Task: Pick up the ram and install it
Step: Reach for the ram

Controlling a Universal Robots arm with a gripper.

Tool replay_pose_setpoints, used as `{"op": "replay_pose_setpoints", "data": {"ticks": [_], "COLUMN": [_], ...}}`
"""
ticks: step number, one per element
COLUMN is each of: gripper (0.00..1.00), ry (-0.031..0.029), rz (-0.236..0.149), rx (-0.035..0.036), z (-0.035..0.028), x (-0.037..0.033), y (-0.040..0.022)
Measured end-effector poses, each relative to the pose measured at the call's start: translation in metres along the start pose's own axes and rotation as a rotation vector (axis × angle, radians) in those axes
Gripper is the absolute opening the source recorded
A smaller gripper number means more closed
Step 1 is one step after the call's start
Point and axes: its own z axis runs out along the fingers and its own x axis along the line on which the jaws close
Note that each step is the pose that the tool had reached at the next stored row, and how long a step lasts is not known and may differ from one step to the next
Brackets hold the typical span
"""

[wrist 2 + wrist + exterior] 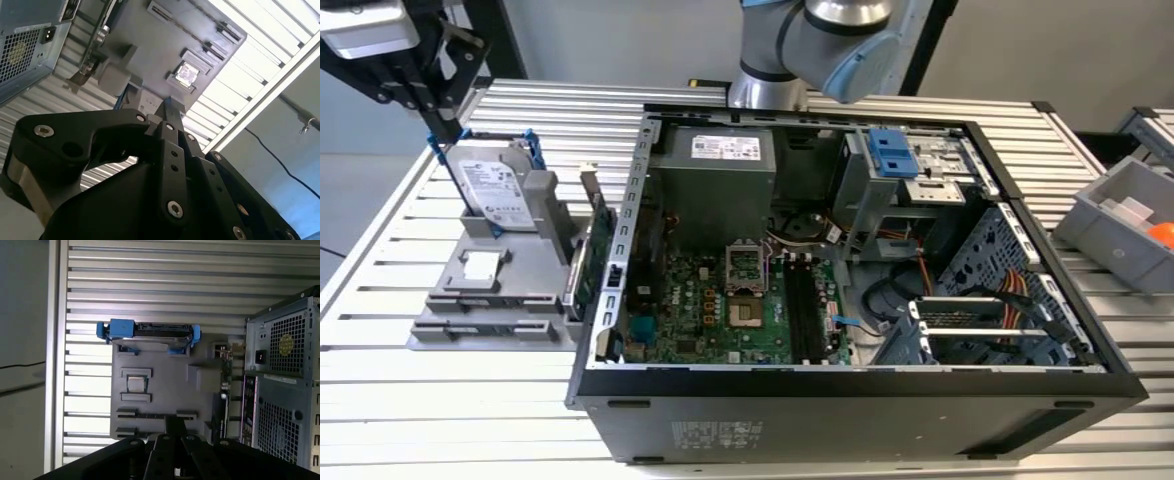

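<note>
1. Black against pale slats: saw the gripper (pixel 434 95) in the exterior view, high over the table (pixel 400 400) at the exterior view's left, above the hard drive (pixel 494 185).
2. Found it closed tight on nothing, its dark fingertips together; read that plainly in both wrist views.
3. Caught, in the first wrist view, the grey holder (pixel 170 365) beneath the empty gripper, with the hard drive standing at its far end.
4. From the exterior view, looked down into the lidless computer case (pixel 854 395): motherboard (pixel 707 300) and dark memory slots (pixel 803 310), well apart from the ram.
5. From the wrist views, faced instead the case's grilled back (pixel 285 355).
6. Spotted a green card (pixel 594 250) on edge between holder and case.
</note>
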Motion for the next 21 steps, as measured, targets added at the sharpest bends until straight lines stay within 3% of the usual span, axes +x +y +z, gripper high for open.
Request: {"op": "replay_pose_setpoints", "data": {"ticks": [14, 21], "gripper": [0.00, 0.00], "ry": [0.0001, 0.0001], "rz": [0.000, 0.000], "rx": [0.0001, 0.0001], "z": [-0.0016, -0.0022], "x": [0.0004, 0.0006], "y": [-0.0314, -0.0436]}}
